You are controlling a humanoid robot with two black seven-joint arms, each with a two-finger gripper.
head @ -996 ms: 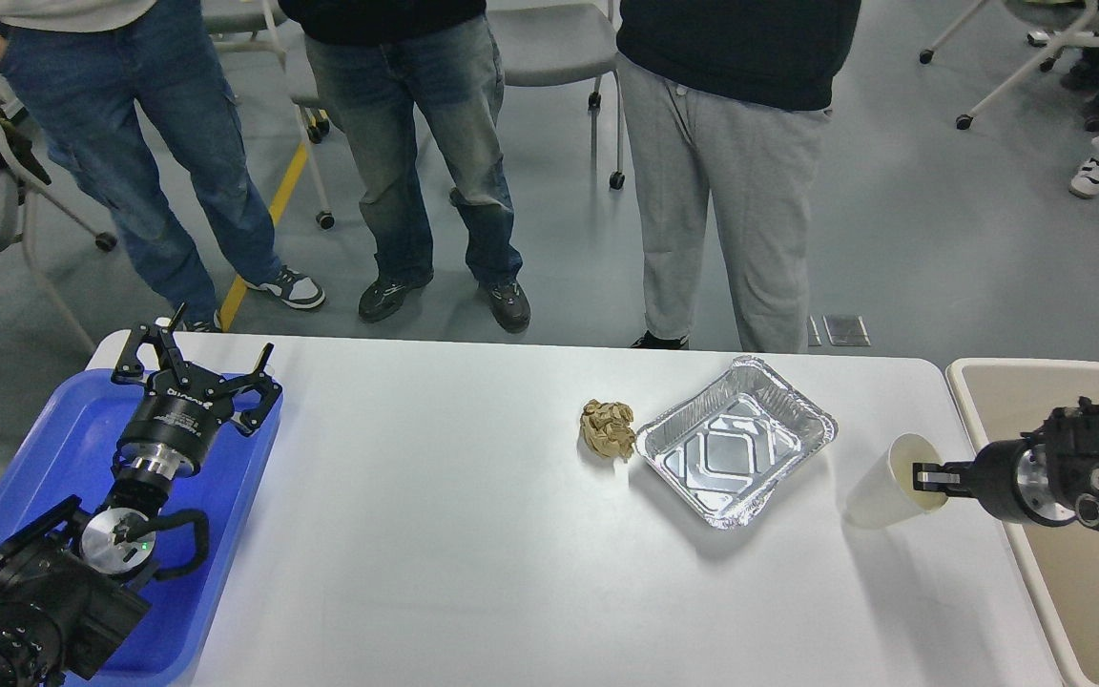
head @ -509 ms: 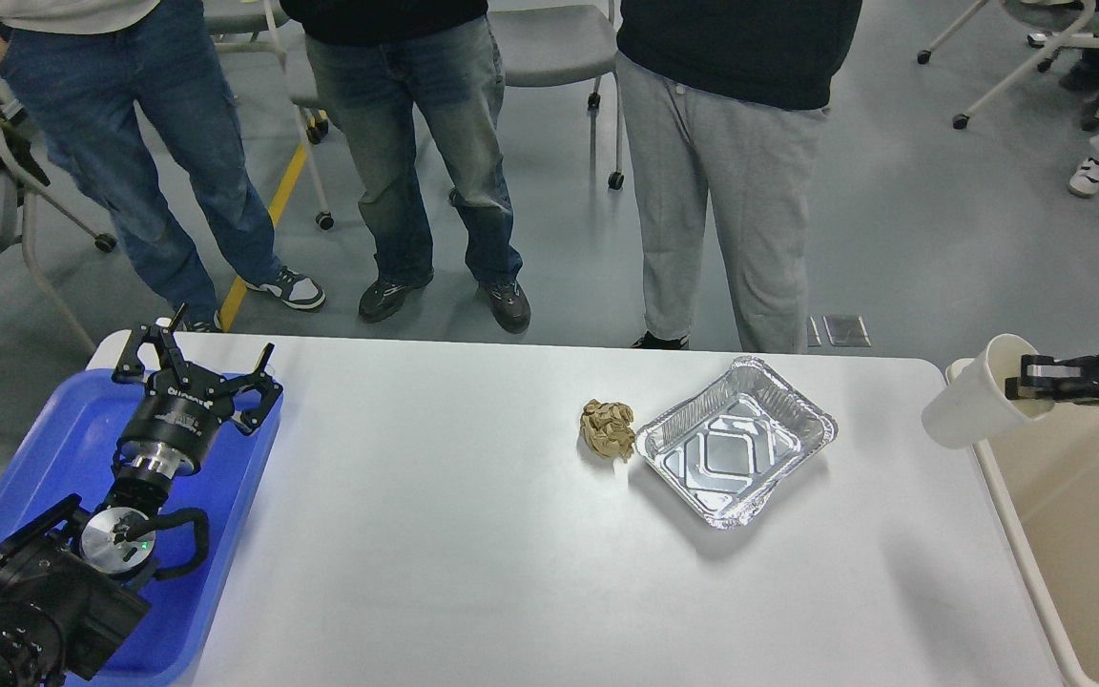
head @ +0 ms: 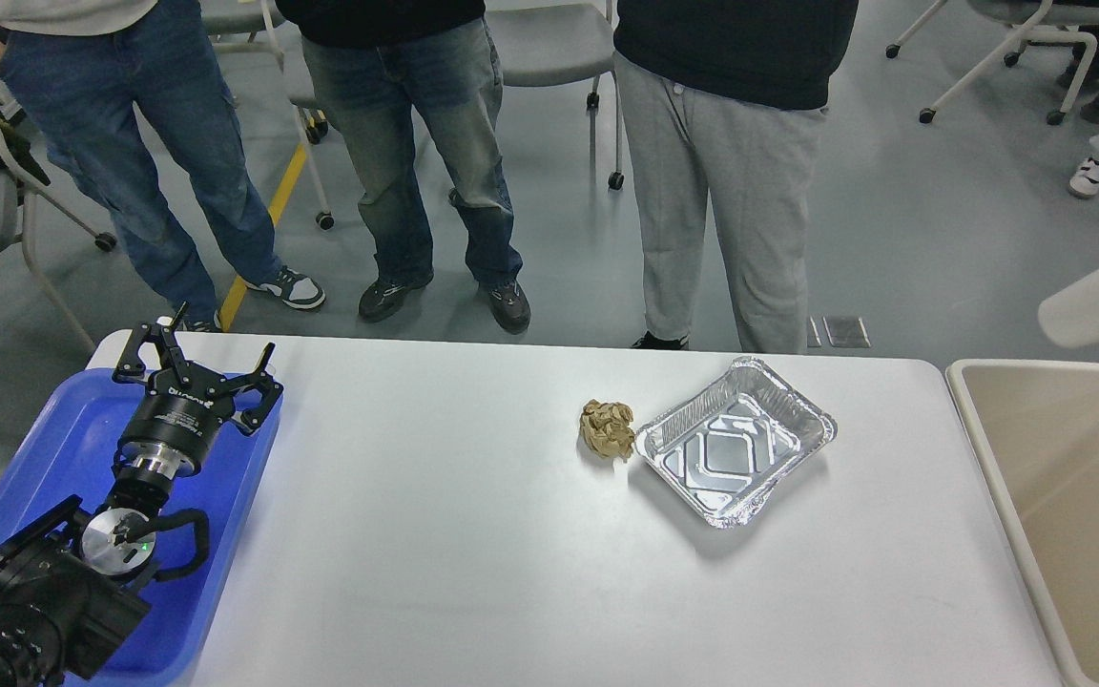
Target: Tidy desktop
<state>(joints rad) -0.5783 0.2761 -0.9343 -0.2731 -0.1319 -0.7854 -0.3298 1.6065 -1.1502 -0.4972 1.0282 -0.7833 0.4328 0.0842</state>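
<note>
Left gripper (head: 195,367) hangs w/ jaws spread over blue tray (head: 44,448) at desktop's (head: 473,553) left edge. Right gripper out of frame; paper cup (head: 1098,305) aloft past right edge. Foil pan (head: 736,441) touches paper wad (head: 608,428).

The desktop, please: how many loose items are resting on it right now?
2. A crumpled brown paper ball lies near the middle of the desktop, and an empty foil tray sits just right of it. Nothing appears hidden.
</note>
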